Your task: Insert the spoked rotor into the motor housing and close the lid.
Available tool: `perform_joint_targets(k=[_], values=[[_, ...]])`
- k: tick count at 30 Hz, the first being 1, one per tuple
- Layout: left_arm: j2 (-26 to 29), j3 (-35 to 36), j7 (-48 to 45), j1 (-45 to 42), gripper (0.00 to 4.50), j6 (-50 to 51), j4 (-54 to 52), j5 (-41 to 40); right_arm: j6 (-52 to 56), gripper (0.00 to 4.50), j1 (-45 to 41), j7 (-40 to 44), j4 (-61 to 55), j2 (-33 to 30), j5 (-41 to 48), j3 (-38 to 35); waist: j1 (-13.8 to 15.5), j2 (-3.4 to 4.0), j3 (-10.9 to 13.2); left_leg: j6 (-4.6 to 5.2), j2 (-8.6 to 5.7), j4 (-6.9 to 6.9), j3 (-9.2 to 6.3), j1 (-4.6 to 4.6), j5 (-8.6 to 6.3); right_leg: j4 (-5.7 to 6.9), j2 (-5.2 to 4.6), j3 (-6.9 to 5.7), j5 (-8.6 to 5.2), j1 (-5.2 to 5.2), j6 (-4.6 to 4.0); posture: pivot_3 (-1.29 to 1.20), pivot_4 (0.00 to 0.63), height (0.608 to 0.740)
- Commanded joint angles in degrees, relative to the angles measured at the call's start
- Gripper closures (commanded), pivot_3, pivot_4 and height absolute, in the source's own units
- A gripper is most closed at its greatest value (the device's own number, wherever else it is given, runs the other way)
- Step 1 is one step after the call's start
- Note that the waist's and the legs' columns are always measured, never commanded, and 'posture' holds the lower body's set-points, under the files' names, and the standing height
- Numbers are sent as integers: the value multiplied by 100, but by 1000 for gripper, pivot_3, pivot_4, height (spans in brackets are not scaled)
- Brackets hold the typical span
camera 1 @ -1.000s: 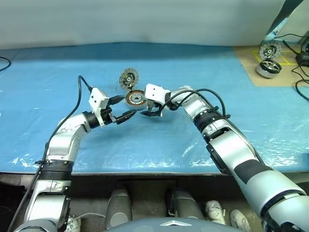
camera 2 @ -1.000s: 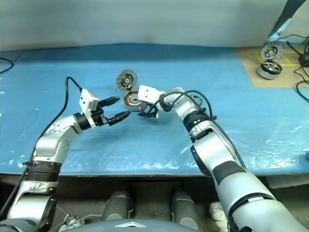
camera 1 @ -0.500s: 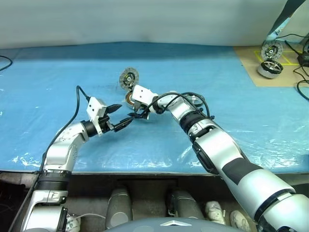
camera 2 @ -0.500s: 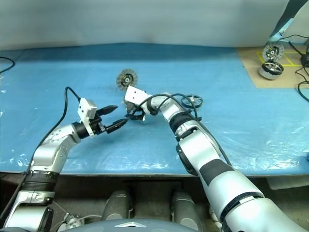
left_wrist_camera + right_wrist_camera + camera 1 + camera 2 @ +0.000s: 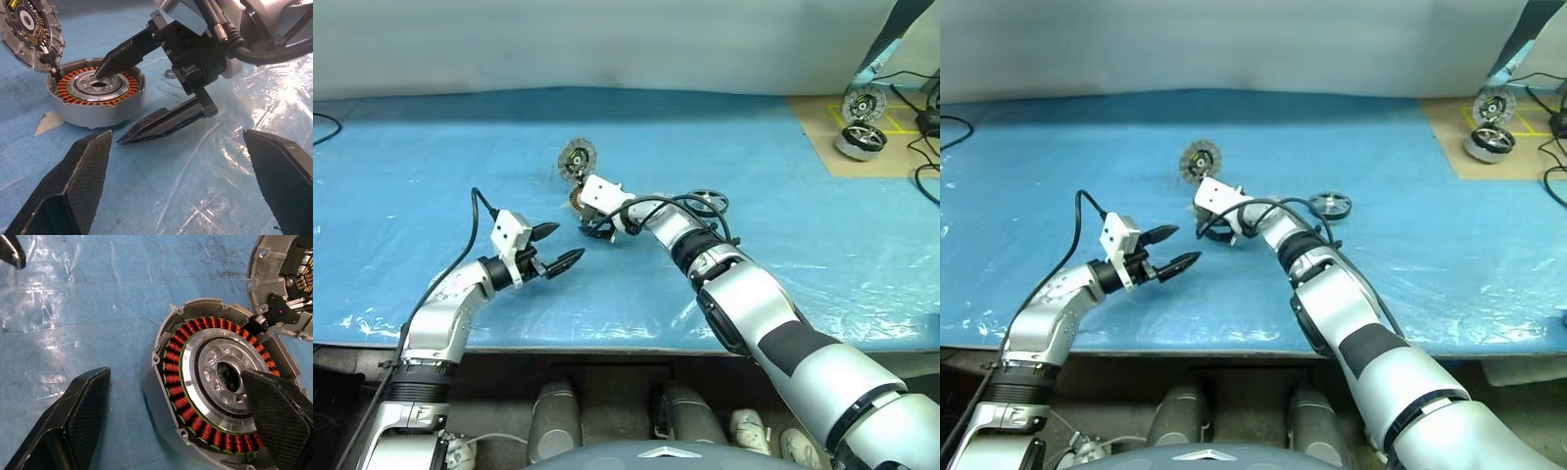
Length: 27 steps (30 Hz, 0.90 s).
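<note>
The motor housing (image 5: pixel 195 357) lies on the blue sheet, its copper windings and silver centre facing up. The ribbed grey lid (image 5: pixel 576 157) stands tilted up at the housing's far edge, joined to it by wires. My right gripper (image 5: pixel 110 107) is open astride the housing's near wall: one finger sits over the silver centre, the other outside, low by the sheet. The spoked rotor (image 5: pixel 1331 205) lies flat just right of my right forearm. Nearer the table's front and to the left, my left gripper (image 5: pixel 570 242) is open and empty, pointing at the housing.
A tiny washer ring (image 5: pixel 170 73) lies beside the housing. At the back right, a brown mat (image 5: pixel 822 147) carries a shiny silver wheel (image 5: pixel 858 138) with cables around it. The table's front edge (image 5: pixel 607 345) runs below my arms.
My right gripper has swung left and lowered onto the housing, which uncovered the rotor behind my forearm. My left gripper has dropped and drawn back toward the table's front.
</note>
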Motion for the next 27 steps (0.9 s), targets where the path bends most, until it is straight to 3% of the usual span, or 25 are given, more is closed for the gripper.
perform_joint_targets(k=[1,5,9,15,21,27], values=[[-29,3,24,-11,0,-213,-6,41,-98,586,100,647,59,-45,-290,304,-3,0,0,0,0,-1,0,3,0,0,0,1,0,3,0,0,150,740],[-221,-43,146,-42,0,-271,33,46,-117,1862,157,612,33,-228,-706,697,-1,2,-1,-1,-2,-4,2,11,0,-4,-1,3,0,12,0,0,150,740],[-385,-137,245,-56,0,-361,75,107,-14,1862,182,837,-51,-371,-758,754,4,3,-1,0,-2,-11,4,20,0,-6,-1,5,-1,18,0,0,150,740],[-279,-110,97,-336,0,-431,382,137,-92,1862,676,1974,-919,-878,-290,504,53,3,-1,11,-2,-10,5,24,-7,-6,-3,5,-1,25,0,0,150,740],[-362,-270,-24,-489,0,-492,542,171,1226,1862,2553,2993,-4130,-2119,86,399,229,1,-5,16,-11,-16,6,35,-4,-24,-6,5,0,50,4,0,150,740],[-489,-419,-164,-571,0,-505,751,155,2991,1862,3951,3251,-6837,-2970,305,336,304,-3,-7,17,-12,-90,-3,151,-10,-114,-7,13,-7,162,21,0,150,740]])
